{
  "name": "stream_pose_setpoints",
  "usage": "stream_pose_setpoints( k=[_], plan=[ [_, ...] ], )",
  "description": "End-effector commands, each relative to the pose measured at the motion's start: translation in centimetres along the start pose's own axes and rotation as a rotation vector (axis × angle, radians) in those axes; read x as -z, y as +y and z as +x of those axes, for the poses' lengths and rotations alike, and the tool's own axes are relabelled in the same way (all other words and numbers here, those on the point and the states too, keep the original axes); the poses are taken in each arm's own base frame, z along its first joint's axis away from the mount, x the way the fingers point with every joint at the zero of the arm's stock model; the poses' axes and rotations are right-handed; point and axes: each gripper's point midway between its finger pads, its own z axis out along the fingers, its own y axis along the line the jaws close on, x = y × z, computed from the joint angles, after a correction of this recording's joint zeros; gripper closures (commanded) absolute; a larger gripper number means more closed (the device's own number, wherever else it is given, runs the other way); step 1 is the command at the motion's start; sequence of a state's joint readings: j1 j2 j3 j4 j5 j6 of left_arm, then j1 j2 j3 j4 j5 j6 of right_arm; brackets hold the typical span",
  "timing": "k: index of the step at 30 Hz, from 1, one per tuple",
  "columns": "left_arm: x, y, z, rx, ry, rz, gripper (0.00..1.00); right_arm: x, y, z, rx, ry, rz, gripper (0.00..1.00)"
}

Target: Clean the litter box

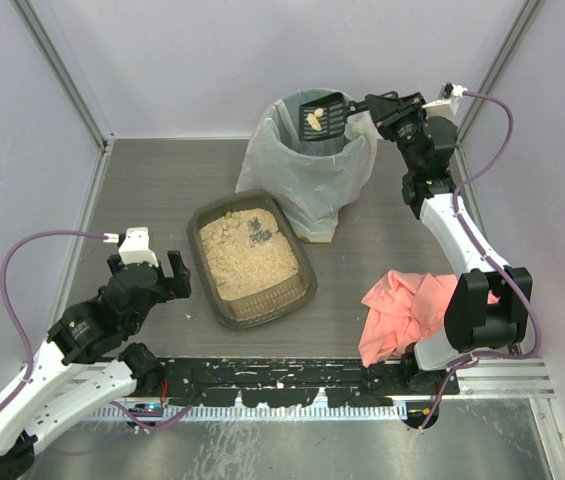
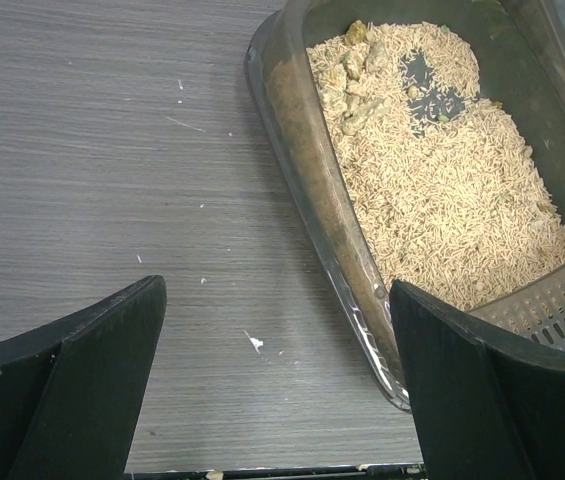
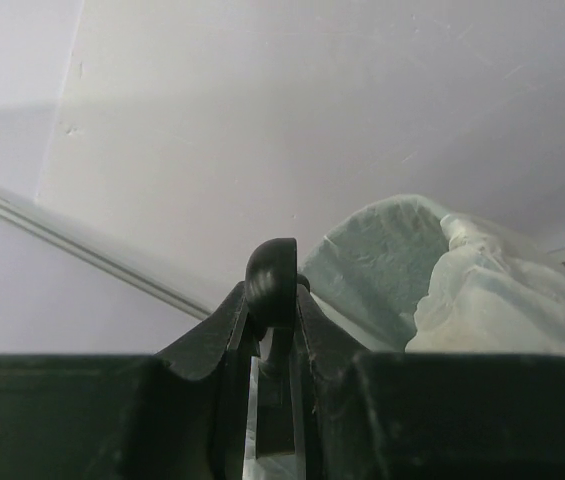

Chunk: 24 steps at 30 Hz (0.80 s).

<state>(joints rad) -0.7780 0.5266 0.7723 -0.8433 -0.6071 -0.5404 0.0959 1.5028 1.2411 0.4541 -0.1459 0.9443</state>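
The right gripper (image 1: 364, 104) is clenched on the thin handle of a black scoop (image 1: 326, 113), and it holds the scoop high over the open mouth of the bin (image 1: 302, 175), which stands near the far edge of the tabletop (image 1: 142, 190). Some pale clumps (image 1: 313, 122) lie on the scoop, so I think the coming move is to tip it there; the blade is already above the opening, not beside it. The litter box (image 1: 267, 310) lies in the middle of the tabletop, down and toward the near-left from this gripper, well apart from it, with the bin just beside its far right corner. Its long axis runs from the far edge toward the near edge, with a small slant to the right at the near end. The left gripper (image 1: 152, 268) is the nearer one: it hangs just beside the left wall of the box, at the near left corner, its jaws spread wide and holding nothing. The box is a shallow dark tray with rounded corners, partly see-through. Tan granules (image 2: 442, 190) cover most of its floor, a bare dark patch (image 2: 424, 80) shows near the far end, and a few more lumps sit next to that patch.
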Motion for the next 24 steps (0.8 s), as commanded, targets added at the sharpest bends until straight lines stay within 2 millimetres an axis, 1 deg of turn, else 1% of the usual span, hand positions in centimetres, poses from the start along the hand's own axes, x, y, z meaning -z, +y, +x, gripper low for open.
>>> stream_pose_setpoints(
  k=[1,3,6,13,17,21,24],
  plan=[
    [0.2,0.0,-1.4,0.052,-0.064,0.003,0.04,-0.5,3.7,-3.4,0.218,-0.098,-0.104,1.0],
    [0.3,0.0,-1.4,0.054,-0.066,0.005,0.04,-0.7,3.7,-3.2,0.296,-0.093,-0.122,0.99],
    [0.3,0.0,-1.4,0.056,-0.067,0.007,0.04,-0.4,4.4,-3.2,0.424,-0.118,-0.195,0.99],
    [0.2,-0.1,-1.3,0.055,-0.065,0.009,0.04,-0.2,5.4,-2.9,0.694,-0.109,-0.268,0.99],
    [0.2,-0.1,-1.3,0.056,-0.066,0.011,0.04,-0.2,5.9,-2.2,0.85,-0.096,-0.289,0.99],
    [0.3,-0.1,-1.3,0.058,-0.068,0.011,0.04,-0.5,6.7,-1.7,0.929,-0.091,-0.292,0.99],
    [0.4,0.0,-1.4,0.061,-0.071,0.014,0.03,-0.6,7.9,-1.8,0.953,-0.096,-0.318,0.99]
  ],
)
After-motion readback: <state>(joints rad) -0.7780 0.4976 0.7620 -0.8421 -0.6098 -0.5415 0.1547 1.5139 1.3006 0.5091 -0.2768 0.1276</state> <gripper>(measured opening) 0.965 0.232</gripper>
